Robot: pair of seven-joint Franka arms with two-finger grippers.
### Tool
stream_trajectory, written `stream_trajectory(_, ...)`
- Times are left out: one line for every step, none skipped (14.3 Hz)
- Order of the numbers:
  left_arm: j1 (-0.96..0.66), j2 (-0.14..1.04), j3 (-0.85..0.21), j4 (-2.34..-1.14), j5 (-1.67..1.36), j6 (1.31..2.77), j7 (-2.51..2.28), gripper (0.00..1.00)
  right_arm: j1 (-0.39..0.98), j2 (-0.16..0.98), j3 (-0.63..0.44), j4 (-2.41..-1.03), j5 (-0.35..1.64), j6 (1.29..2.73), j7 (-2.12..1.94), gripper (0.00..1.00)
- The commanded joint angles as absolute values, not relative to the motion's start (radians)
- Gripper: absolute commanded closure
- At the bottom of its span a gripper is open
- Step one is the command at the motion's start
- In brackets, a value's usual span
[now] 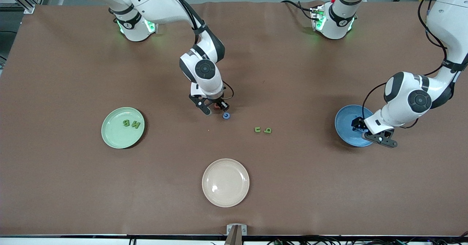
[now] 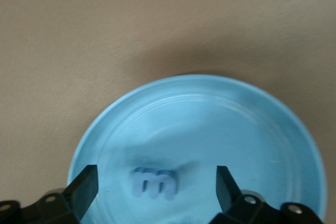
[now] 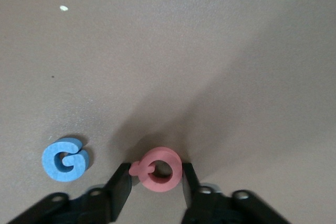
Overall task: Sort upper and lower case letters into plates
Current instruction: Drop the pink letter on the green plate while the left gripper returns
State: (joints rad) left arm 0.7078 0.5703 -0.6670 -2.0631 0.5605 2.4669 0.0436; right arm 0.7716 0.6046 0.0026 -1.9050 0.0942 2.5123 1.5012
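My left gripper (image 1: 361, 127) hangs open just over the blue plate (image 1: 345, 122). In the left wrist view a pale lilac lower case m (image 2: 154, 183) lies flat in the blue plate (image 2: 220, 114), free between the spread fingers of the left gripper (image 2: 156, 177). Near the table's middle, my right gripper (image 1: 214, 109) is down at the cloth. Its fingers (image 3: 124, 178) are closing on a pink letter Q (image 3: 159, 169) that rests on the table. A blue G (image 3: 65, 159) lies beside it. The pale green plate (image 1: 113, 135) holds a green M (image 1: 136, 124) and a green B (image 1: 126, 123).
Two small green letters (image 1: 257, 129) (image 1: 268, 130) lie on the brown cloth between the blue G (image 1: 226, 116) and the blue plate. A cream-white plate (image 1: 225, 182) sits nearer the front camera, mid table.
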Motion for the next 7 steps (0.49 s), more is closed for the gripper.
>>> stream_trajectory(0.709,0.511,-0.739,-2.069,0.565,2.393,-0.055,0.0,0.762,0.608,-0.012,-1.913,0.081,2.485,1.462,1.0)
stream_trajectory(0.709,0.512,-0.77,-2.069,0.565,2.381,-0.104,0.0,0.743,0.601,-0.012,-1.908,0.081,2.453,1.419,1.0)
stream_trajectory(0.706,0.514,-0.797,-2.069,0.565,2.379,-0.162,0.0,0.706,0.568,-0.012,-1.907,0.081,2.413,1.363,1.0)
stream_trajectory(0.701,0.518,-0.819,-2.069,0.565,2.379,-0.214,0.0,0.672,0.536,-0.012,-1.91,0.081,2.361,1.297,1.0)
stream_trajectory(0.692,0.522,-0.842,-2.069,0.565,2.379,-0.269,0.0,0.625,0.502,-0.012,-1.911,0.081,2.292,1.216,1.0)
stream_trajectory(0.674,0.523,-0.854,-2.068,0.565,2.378,-0.319,0.0,0.58,0.464,-0.014,-1.919,0.081,2.254,1.142,1.0)
stream_trajectory(0.642,0.523,-0.856,-2.06,0.565,2.376,-0.374,0.0,0.527,0.424,-0.012,-1.939,0.08,2.223,1.052,1.0)
